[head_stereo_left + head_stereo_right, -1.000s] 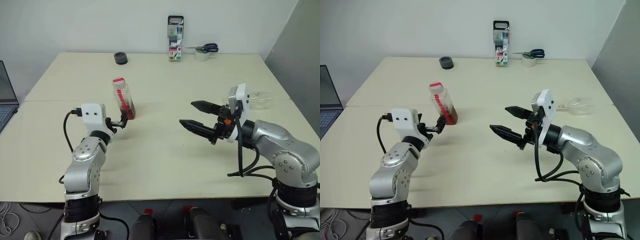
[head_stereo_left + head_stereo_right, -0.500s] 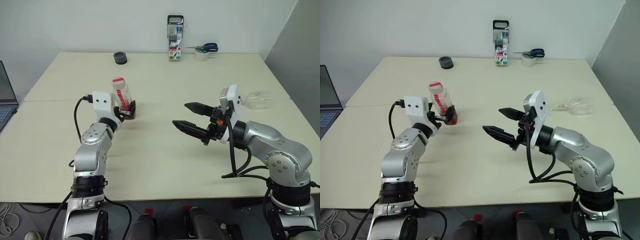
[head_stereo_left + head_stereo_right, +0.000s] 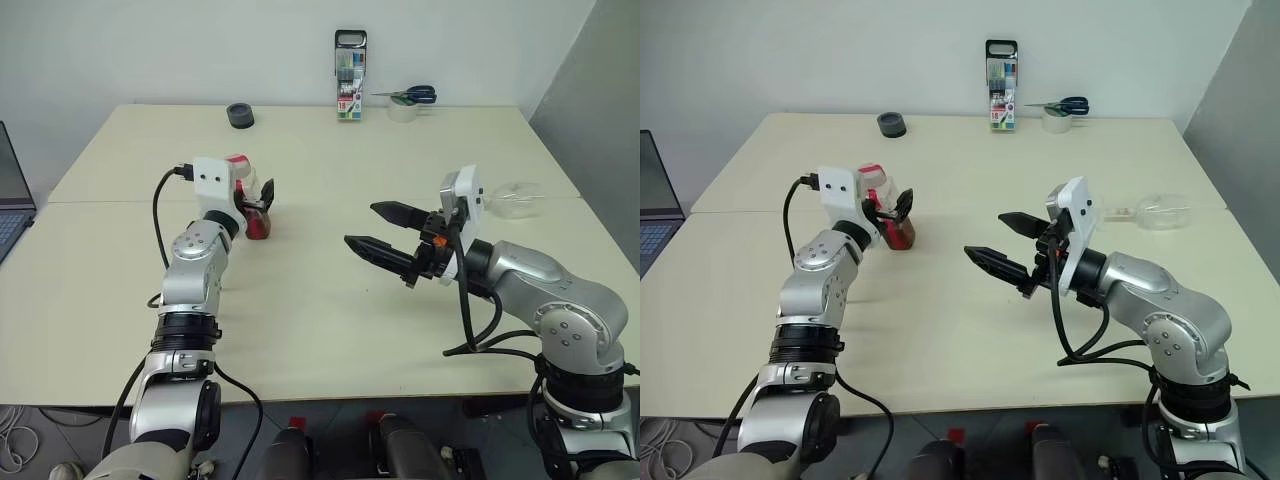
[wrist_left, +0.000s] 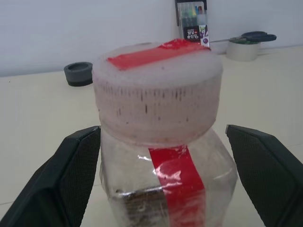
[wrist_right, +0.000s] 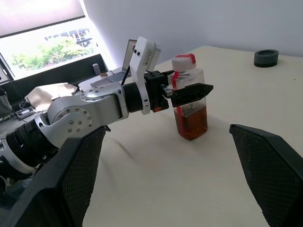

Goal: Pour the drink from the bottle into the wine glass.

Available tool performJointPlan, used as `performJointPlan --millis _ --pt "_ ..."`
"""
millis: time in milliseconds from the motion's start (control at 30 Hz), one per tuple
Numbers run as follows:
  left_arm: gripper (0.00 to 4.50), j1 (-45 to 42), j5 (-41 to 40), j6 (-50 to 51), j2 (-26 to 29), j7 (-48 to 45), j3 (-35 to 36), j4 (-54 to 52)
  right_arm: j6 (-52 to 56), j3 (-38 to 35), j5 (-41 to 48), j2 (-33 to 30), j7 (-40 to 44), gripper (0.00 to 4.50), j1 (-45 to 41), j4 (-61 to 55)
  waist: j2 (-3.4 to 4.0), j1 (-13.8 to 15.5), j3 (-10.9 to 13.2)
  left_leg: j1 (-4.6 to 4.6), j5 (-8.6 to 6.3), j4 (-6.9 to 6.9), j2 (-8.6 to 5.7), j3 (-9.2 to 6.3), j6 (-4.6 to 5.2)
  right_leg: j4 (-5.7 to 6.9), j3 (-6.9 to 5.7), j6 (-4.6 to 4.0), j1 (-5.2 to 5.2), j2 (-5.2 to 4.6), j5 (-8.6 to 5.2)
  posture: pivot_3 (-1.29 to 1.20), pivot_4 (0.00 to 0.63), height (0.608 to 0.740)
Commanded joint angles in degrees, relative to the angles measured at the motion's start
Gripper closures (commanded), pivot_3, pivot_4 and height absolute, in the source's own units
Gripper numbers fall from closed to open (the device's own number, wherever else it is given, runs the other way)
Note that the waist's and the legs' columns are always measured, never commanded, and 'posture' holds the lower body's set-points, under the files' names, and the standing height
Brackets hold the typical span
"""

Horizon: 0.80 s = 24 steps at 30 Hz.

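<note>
The bottle (image 3: 891,212) stands upright on the surface (image 3: 970,320), drink (image 5: 191,122) low inside, between the spread fingers of the left gripper (image 3: 896,209) — not clamped. The right gripper (image 3: 383,232) hovers mid-surface — fingers apart, empty. The wine glass (image 3: 512,199) lies far right.

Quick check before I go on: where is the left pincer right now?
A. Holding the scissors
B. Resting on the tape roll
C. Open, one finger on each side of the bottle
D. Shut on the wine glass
C. The left pincer is open, its fingers on either side of the bottle, below the cap.
</note>
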Motion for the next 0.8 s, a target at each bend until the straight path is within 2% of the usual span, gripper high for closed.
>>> performJointPlan --millis 33,267,533,667,800 --pt "0.42 -0.97 -0.02 -1.66 0.04 0.25 0.33 -0.77 -0.43 -1.54 1.07 -0.69 -0.78 0.0 -0.4 -2.09 0.0 0.0 0.0 0.0 0.0 0.0 0.0 0.0 0.0 0.0 0.01 0.0 0.0 0.0 0.0 0.0 0.15 0.74" --pt "2.37 0.69 -0.15 -1.13 0.48 1.28 1.19 -2.37 -0.66 -1.38 1.55 -0.25 -1.71 0.0 -0.58 -1.91 0.0 -0.03 0.0 0.0 0.0 0.0 0.0 0.0 0.0 0.0 0.01 0.0 -0.01 0.0 0.0 0.0 0.15 0.74" --pt "2.5 1.68 -1.03 0.91 0.66 1.05 0.87 -4.27 -1.87 0.34 -1.12 0.02 -2.25 0.0 -2.28 -0.41 0.0 -0.16 0.0 0.01 0.0 0.0 0.02 0.02 0.0 0.03 0.02 0.0 -0.02 0.01 0.0 0.0 0.15 0.74" --pt "2.5 -0.88 -3.76 3.0 0.53 -5.4 -1.53 -6.07 -2.53 2.5 -5.47 0.78 -4.13 0.0 -6.17 2.88 0.0 -0.12 0.0 0.01 0.0 0.0 0.0 0.01 0.0 0.04 0.0 0.0 -0.02 0.01 0.0 0.0 0.15 0.74" --pt "2.5 -3.86 -5.76 5.27 0.84 -16.32 -6.94 -8.4 -4.48 4.77 -9.9 3.31 -5.61 0.0 -10.94 7.1 -0.01 0.06 0.01 -0.07 0.01 0.03 -0.04 0.01 -0.01 0.0 -0.05 0.0 -0.03 0.01 0.0 0.0 0.15 0.74"
